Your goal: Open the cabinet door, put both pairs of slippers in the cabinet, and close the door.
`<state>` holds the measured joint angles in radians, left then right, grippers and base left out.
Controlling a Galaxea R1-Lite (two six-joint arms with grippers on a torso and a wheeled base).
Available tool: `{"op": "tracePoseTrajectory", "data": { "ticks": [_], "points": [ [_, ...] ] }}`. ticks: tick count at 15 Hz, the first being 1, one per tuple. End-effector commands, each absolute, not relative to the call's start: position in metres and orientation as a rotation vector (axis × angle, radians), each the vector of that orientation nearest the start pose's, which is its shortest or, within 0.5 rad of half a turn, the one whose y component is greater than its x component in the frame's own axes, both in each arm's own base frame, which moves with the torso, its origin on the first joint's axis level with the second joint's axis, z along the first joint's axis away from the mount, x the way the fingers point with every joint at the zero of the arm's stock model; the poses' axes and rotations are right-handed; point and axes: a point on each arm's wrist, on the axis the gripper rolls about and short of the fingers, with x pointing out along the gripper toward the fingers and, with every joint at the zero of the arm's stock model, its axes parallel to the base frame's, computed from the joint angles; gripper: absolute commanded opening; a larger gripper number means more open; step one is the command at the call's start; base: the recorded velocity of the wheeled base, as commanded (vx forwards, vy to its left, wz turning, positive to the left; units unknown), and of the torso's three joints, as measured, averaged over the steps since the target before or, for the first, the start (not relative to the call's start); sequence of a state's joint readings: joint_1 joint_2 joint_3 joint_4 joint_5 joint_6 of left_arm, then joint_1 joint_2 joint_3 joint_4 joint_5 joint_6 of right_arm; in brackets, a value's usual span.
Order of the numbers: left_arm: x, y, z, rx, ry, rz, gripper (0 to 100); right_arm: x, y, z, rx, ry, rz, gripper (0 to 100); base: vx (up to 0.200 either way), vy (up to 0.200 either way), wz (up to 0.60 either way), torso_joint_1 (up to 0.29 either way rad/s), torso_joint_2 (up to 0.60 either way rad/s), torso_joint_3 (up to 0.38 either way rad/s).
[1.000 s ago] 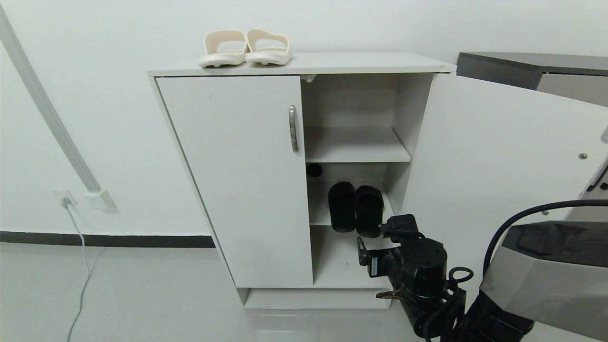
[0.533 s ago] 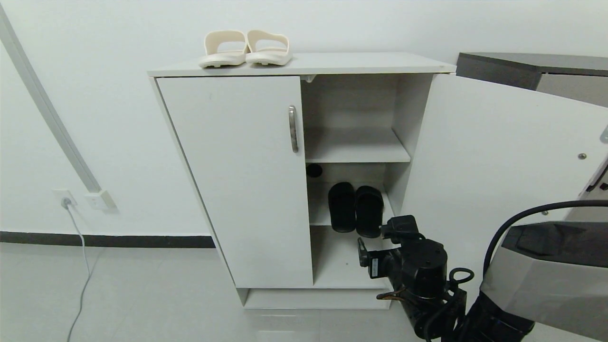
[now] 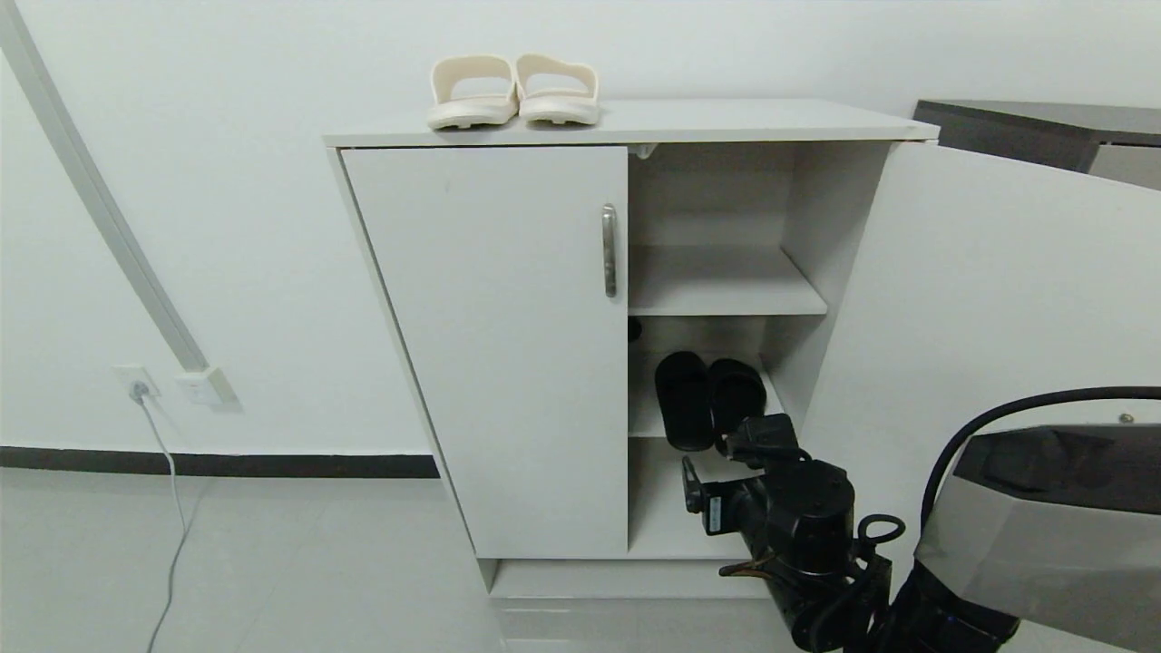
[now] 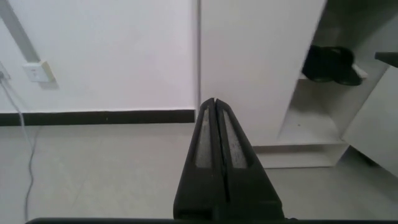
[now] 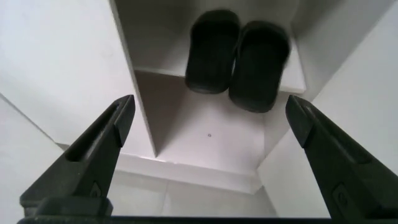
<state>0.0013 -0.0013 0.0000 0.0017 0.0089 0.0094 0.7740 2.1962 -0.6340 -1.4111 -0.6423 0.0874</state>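
Observation:
A cream pair of slippers (image 3: 513,91) lies on top of the white cabinet (image 3: 753,120). The black pair of slippers (image 3: 709,399) (image 5: 239,59) (image 4: 331,64) lies on the middle shelf inside. The left door (image 3: 490,345) with its metal handle (image 3: 609,250) is closed, and the right door (image 3: 989,299) stands wide open. My right gripper (image 5: 210,102) is open and holds nothing, low in front of the open half, just short of the black pair. My left gripper (image 4: 214,102) is shut and holds nothing, low over the floor, facing the cabinet's left front.
An upper shelf (image 3: 717,281) and a bottom shelf (image 3: 662,517) hold nothing. A wall socket with a cable (image 3: 136,388) and a slanted conduit (image 3: 91,190) are at the left. Dark-topped furniture (image 3: 1043,122) stands behind the open door. Grey floor (image 3: 272,562) lies free at the left.
The whole head picture has slid to the right, so the camera moved. Slippers and doors keep their places on the cabinet. The right arm holds the same spot in the picture.

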Motion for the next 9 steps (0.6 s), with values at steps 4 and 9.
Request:
{"op": "tracePoseTrajectory", "data": {
  "ticks": [4,9],
  "points": [
    [-0.0228,0.0002,0.0753,0.009,0.002,0.011,0,0.2582,0.2353,0.0537,-0.011,0.120,0.130,100,0.000,0.200,0.00,0.002,0.00,0.005],
    [-0.0228,0.0002,0.0753,0.009,0.002,0.011,0,0.2564,0.2358,0.0542,-0.008,0.113,0.135,100,0.000,0.200,0.00,0.002,0.00,0.004]
  ]
}}
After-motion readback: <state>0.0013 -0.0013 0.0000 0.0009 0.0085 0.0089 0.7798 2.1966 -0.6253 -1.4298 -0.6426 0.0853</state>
